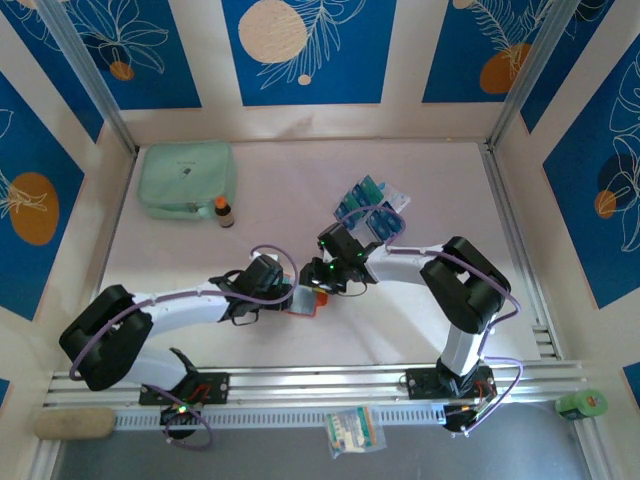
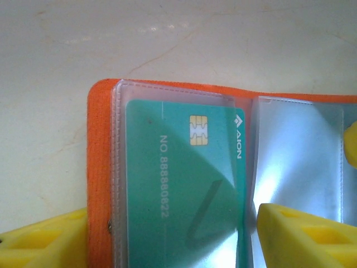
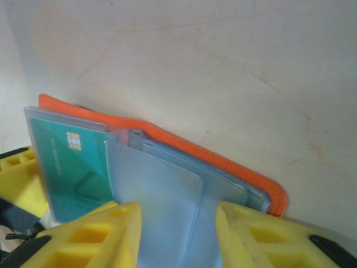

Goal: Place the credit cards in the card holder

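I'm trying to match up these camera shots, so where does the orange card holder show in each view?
Top external: the card holder sits slightly below picture centre.
Left wrist: it lies open across the lower half, orange edge at left.
Right wrist: it runs diagonally from upper left to lower right, orange rim behind the clear sleeves.
Shared landmark, wrist views: the teal credit card in its pocket.

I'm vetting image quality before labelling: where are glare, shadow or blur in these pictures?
Left wrist view: a diagonal shadow crosses the teal-green chip card, white glare washes the clear plastic pocket of the orange wallet, yet the print is sharp. Right wrist view: softer light, no hot spot. Top external view: even light, small things coarse.
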